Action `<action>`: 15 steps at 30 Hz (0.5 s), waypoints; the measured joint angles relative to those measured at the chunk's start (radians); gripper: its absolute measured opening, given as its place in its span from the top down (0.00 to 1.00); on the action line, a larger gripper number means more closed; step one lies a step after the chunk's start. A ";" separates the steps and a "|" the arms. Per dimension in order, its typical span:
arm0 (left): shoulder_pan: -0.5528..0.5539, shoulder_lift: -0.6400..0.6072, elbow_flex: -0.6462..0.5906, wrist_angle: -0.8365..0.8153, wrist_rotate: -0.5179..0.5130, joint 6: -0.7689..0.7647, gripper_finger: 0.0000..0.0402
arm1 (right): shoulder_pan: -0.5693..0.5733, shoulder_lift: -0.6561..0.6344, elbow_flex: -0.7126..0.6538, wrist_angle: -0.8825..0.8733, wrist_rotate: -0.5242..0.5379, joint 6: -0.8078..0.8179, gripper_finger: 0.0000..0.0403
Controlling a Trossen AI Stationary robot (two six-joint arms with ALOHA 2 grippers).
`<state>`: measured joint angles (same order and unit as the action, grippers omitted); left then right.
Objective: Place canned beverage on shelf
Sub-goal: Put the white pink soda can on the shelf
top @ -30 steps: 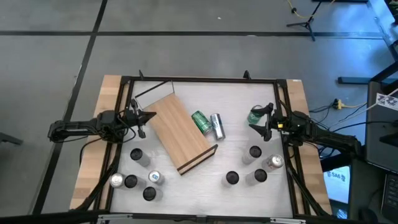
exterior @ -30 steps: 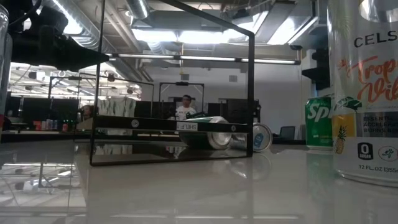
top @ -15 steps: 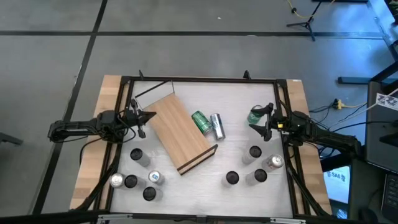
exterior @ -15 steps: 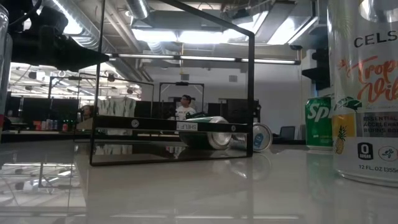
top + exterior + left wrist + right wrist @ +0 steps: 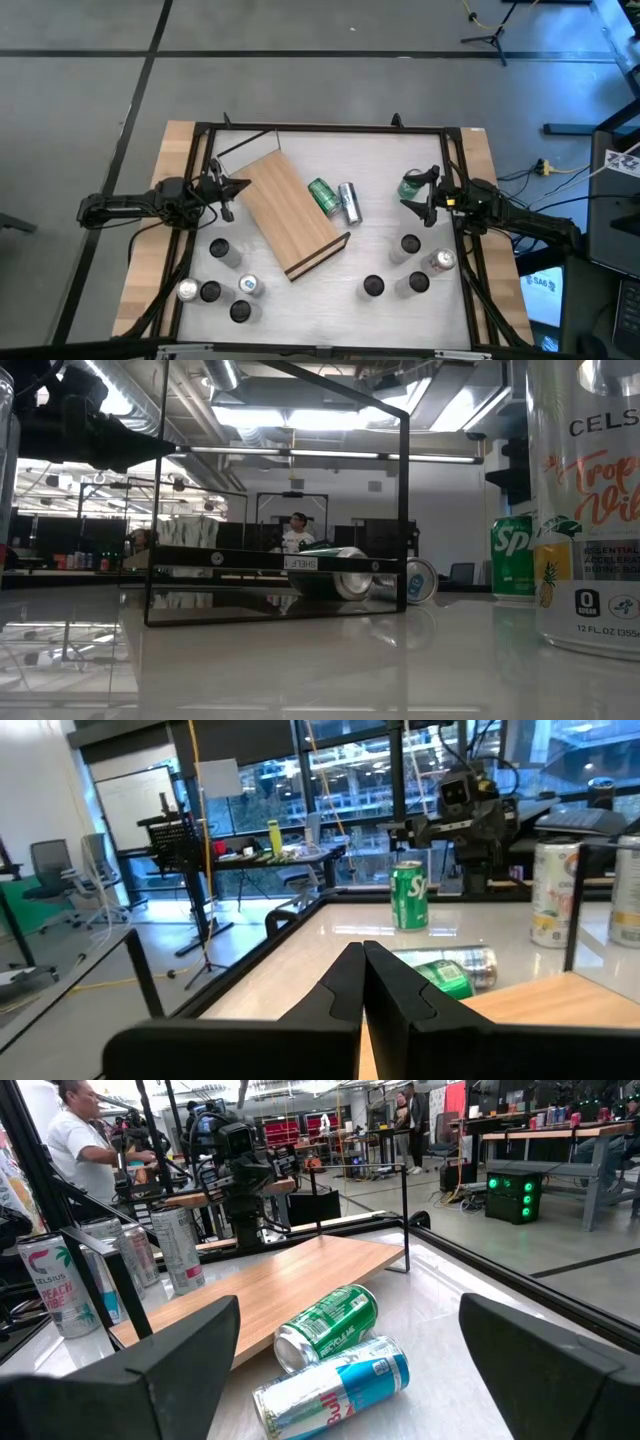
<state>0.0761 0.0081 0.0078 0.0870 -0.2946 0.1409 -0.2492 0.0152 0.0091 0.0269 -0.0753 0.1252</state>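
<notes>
1. High view. You see the left gripper [image 5: 232, 188] at centre left with its fingers pressed together and holding nothing, its tip just beside the upper left end of the shelf [image 5: 290, 213]. The right gripper [image 5: 421, 195] at centre right stands wide open above the table with nothing between its fingers; an upright green can [image 5: 411, 186] stands below it. The shelf is a light-wood board lying diagonally at centre, with a dark lip along its lower right end. Two cans lie on their sides just right of it: a green one [image 5: 322, 195] and a silver and blue one [image 5: 349, 202]. More cans stand upright at lower left and lower right. Nothing has shifted since the earlier frame.

2. Low view. The shelf [image 5: 270, 563] runs across mid-frame, with the fallen green can [image 5: 335, 572] behind it. Unchanged from before.

3. Left wrist view. Closed fingers [image 5: 385, 982] meet at the bottom centre.

4. Right wrist view. Spread fingers [image 5: 185, 1345] flank the two fallen cans; the shelf [image 5: 270, 1285] lies behind them.
</notes>
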 joint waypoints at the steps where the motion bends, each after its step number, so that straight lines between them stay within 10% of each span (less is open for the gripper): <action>1: 0.000 0.000 0.000 0.000 0.000 -0.001 1.00 | 0.000 0.000 0.000 0.000 0.000 0.000 0.08; 7: 0.000 0.000 0.000 0.004 0.050 -0.031 0.96 | 0.000 0.000 0.000 0.000 0.000 0.000 0.08; 15: 0.000 0.000 0.000 0.041 0.129 0.003 0.67 | 0.000 0.000 0.000 0.000 0.000 0.000 0.08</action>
<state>0.0761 0.0082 0.0078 0.1281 -0.1651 0.1440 -0.2492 0.0154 0.0092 0.0269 -0.0753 0.1253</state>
